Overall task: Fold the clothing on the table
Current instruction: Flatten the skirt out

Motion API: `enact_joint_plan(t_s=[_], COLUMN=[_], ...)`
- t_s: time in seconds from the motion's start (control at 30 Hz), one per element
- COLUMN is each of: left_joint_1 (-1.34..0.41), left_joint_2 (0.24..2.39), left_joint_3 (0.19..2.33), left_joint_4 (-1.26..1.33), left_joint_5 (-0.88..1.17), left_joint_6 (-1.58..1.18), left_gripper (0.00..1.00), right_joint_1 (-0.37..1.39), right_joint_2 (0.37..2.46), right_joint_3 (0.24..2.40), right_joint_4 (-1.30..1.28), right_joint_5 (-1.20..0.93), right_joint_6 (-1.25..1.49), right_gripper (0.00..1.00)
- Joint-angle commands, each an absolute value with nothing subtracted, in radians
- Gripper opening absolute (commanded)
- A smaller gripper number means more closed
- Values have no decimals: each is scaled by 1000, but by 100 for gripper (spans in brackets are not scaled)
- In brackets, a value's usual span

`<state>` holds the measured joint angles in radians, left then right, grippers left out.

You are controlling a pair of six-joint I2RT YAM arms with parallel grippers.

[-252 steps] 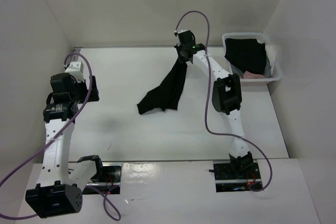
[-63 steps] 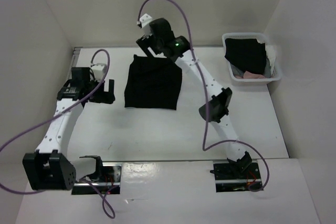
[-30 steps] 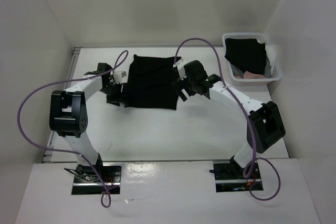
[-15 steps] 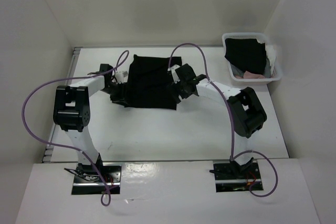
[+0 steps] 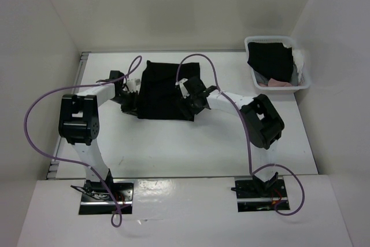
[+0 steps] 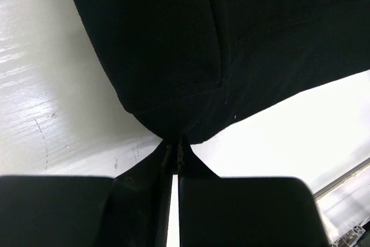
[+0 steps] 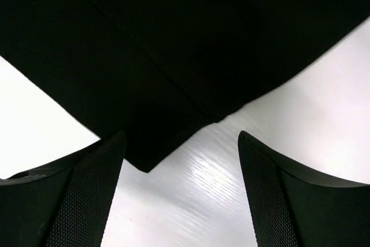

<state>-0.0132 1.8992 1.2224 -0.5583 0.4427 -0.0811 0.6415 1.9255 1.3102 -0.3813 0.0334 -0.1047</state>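
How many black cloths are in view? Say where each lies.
2. The clothing lies spread on the table; a black cloth sits bunched in the basket, far right. Others may hide beneath.

White basket (image 5: 267, 38), black cloth (image 5: 270, 60), pink piece (image 5: 279, 84) inside

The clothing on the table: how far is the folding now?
Done: the clothing lies spread out on the table. In hand: the left claw is shut on its near left corner; the right claw stands open at a corner on its right side. Left: no fold shows yet.
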Motion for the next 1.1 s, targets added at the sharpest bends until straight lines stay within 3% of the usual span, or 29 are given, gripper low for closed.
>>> enact_joint_plan(t_s=[0.0, 0.3, 0.4, 0.63, 0.73, 0.77, 0.8, 1.07], left_joint_1=[0, 18, 18, 18, 18, 18, 28, 37], left_joint_2=[1914, 1914, 1914, 1924, 1924, 1924, 1924, 1787], left_joint_3=[1235, 1235, 1235, 1226, 1226, 1226, 1226, 1311], left_joint_4=[-581, -581, -581, -581, -581, -581, -581, -644], left_joint_5=[453, 486, 486, 495, 495, 495, 495, 537], left_joint_6=[-66, -57, -57, -48, -48, -38, -38, -20], left_gripper=[7, 3, 3, 2, 1, 1, 0, 0], right_joint_1=[663, 672, 672, 672, 672, 672, 672, 641], right_joint_2=[1957, 1957, 1947, 1959, 1983, 1996, 2005, 1843], right_joint_3=[1344, 1333, 1315, 1305, 1315, 1324, 1324, 1400], right_joint_4=[-382, -391, -391, -402, -413, -422, -422, -483], right_joint_5=[3, -15, -24, -43, -55, -55, -55, -32], right_joint_6=[-89, -89, -98, -117, -126, -126, -126, -158], right_gripper=[82, 77, 70, 41, 23, 9, 3, 0])
